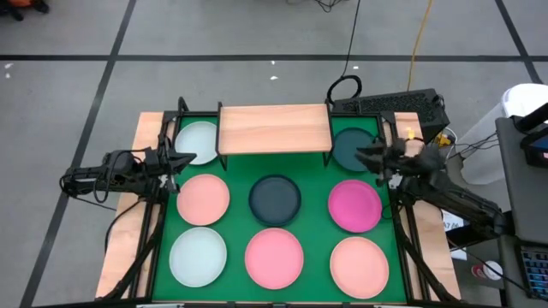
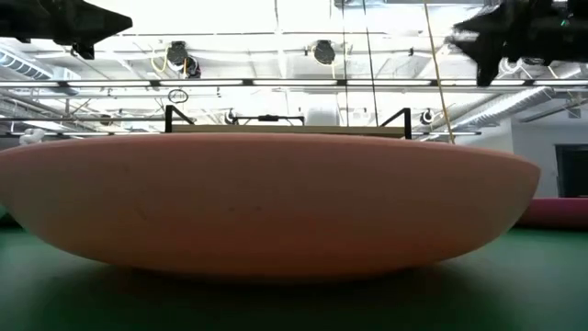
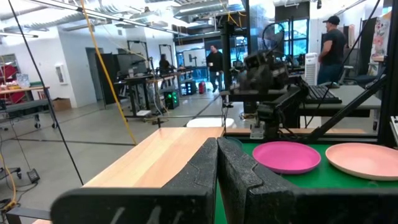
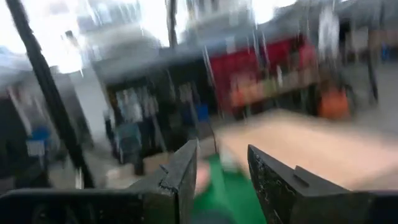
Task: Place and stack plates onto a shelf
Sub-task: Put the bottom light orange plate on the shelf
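Eight plates lie flat on the green mat. Two rest beside the shelf (image 1: pixel 274 128): a mint-white plate (image 1: pixel 199 141) at its left end and a dark teal plate (image 1: pixel 351 147) at its right end. The middle row holds a salmon plate (image 1: pixel 203 198), a dark teal plate (image 1: pixel 275 198) and a magenta plate (image 1: pixel 354 205). The near row holds a mint-white plate (image 1: pixel 198 257), a pink plate (image 1: pixel 274 258) and a salmon plate (image 1: pixel 360 267). My left gripper (image 1: pixel 185 158) is shut and hovers high over the far mint-white plate's edge. My right gripper (image 1: pixel 364 156) is open and raised over the far teal plate's near edge.
The shelf's wooden board (image 3: pixel 155 158) carries nothing. Black frame rails (image 1: pixel 158 205) run along both sides of the mat. A large black box and cables lie past the table's far right corner. People stand in the room beyond (image 3: pixel 214 62).
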